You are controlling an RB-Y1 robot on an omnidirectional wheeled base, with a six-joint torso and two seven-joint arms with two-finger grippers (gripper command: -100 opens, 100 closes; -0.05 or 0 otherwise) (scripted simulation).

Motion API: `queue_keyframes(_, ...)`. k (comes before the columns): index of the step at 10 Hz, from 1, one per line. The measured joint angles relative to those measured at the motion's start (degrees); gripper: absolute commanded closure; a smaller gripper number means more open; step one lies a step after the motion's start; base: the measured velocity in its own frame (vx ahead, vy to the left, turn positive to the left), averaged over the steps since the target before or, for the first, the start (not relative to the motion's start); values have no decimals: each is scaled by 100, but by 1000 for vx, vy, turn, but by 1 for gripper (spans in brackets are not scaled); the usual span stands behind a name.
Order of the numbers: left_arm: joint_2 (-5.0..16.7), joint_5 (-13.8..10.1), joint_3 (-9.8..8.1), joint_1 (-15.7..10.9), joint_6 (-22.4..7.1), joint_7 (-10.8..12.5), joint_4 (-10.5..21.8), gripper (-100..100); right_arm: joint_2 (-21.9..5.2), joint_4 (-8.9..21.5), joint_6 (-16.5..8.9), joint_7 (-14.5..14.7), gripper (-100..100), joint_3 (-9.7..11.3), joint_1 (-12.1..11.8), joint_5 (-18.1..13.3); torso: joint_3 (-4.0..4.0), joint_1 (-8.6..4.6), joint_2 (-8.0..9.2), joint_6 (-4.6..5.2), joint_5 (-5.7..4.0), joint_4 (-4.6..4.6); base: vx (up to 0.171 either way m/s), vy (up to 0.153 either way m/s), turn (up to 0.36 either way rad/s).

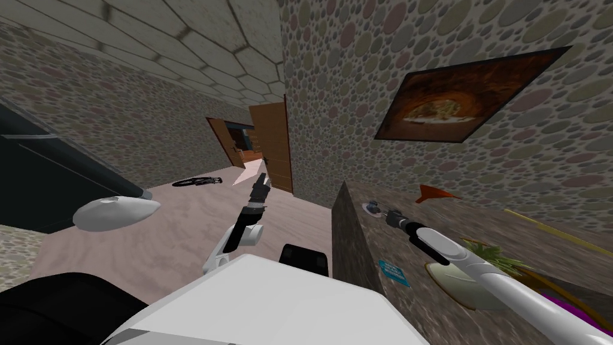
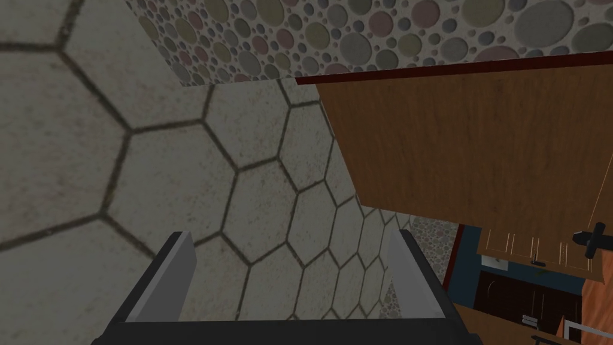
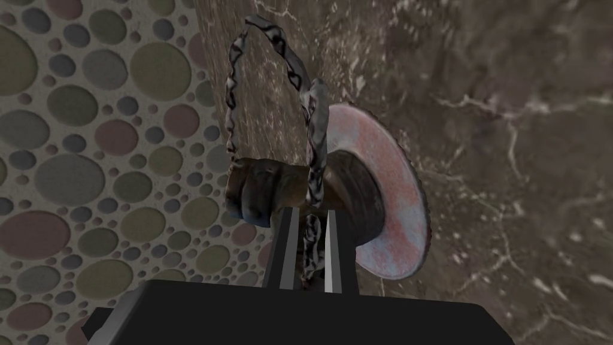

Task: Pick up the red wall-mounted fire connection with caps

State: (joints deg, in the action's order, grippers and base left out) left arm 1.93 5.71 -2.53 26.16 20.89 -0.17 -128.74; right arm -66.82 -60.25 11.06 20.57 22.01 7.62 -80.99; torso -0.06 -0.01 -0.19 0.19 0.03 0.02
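The fire connection (image 3: 383,197) is a round, faded red and grey flange with a dark capped stub (image 3: 263,188) and a twisted chain loop (image 3: 239,72), lying against a brown marbled surface (image 3: 509,120). My right gripper (image 3: 308,251) is shut on the chain just below the cap, its fingers (image 3: 288,245) pressing either side. In the head view the fire connection (image 1: 371,208) sits near the marbled ledge's corner with the right gripper (image 1: 389,215) at it. My left gripper (image 1: 261,179) is raised in front of my chest, and the left gripper (image 2: 293,281) stands open with nothing between its fingers.
On the marbled ledge (image 1: 455,227) lie an orange funnel-shaped piece (image 1: 436,193), a blue tag (image 1: 394,271) and a potted plant (image 1: 473,275). A framed picture (image 1: 473,99) hangs above. A brown door (image 1: 272,147) stands open ahead, and a dark object (image 1: 196,181) lies on the floor.
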Motion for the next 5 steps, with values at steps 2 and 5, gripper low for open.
queue_keyframes(2,0,0,0,0,0,0,0,0,98,-1,160,109,100,-123,55,-101,3,2,3,-1,2,3,3,19,-93)
queue_keyframes(5,0,0,0,-1,0,0,0,0,204,76,334,313,0,-276,111,-92,5,-3,4,-5,1,6,1,3,-11)
